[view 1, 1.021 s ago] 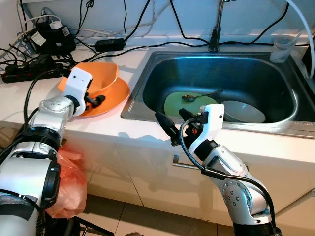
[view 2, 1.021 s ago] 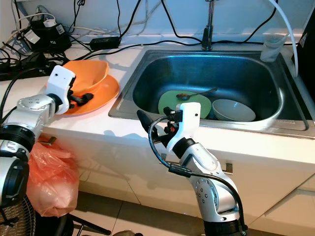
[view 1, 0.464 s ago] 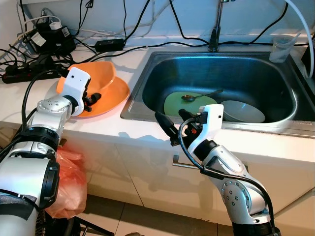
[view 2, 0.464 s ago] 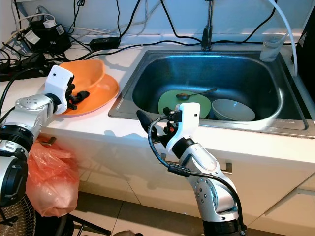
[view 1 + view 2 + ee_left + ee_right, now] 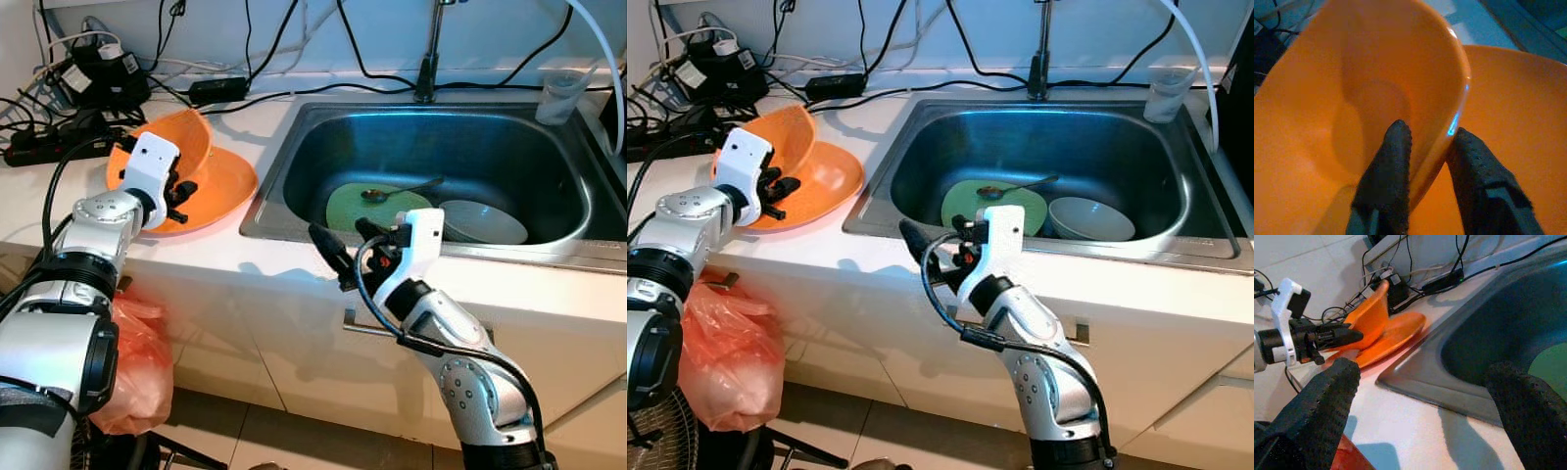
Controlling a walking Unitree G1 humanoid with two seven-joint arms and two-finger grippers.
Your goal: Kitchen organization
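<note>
Head views, table: white table point(image 5: 225, 250) with a steel sink basin point(image 5: 460, 147) set in it
Head views, left gripper: the left gripper point(image 5: 178, 192) is clamped on the rim of a tilted orange plastic bowl point(image 5: 186, 143), which leans on a round orange plate point(image 5: 223, 181) at 9 o'clock of the basin
Head views, sink: a flat green plate point(image 5: 367, 208) carrying a metal spoon point(image 5: 400, 190), with a pale round bowl point(image 5: 483, 222) just beside it at 3 o'clock
Head views, right gripper: the right gripper point(image 5: 345, 247) hovers over the table's front edge, fingers apart, holding nothing
Head views, rest: black cables and power strips point(image 5: 88, 73) at the back; an orange plastic bag point(image 5: 137, 362) hangs below the table
Left wrist view: one finger point(image 5: 1386, 181) inside the orange bowl's wall, the other outside against the plate
Right wrist view: both fingers spread wide, the tilted bowl and left gripper point(image 5: 1344, 336) beyond them
</note>
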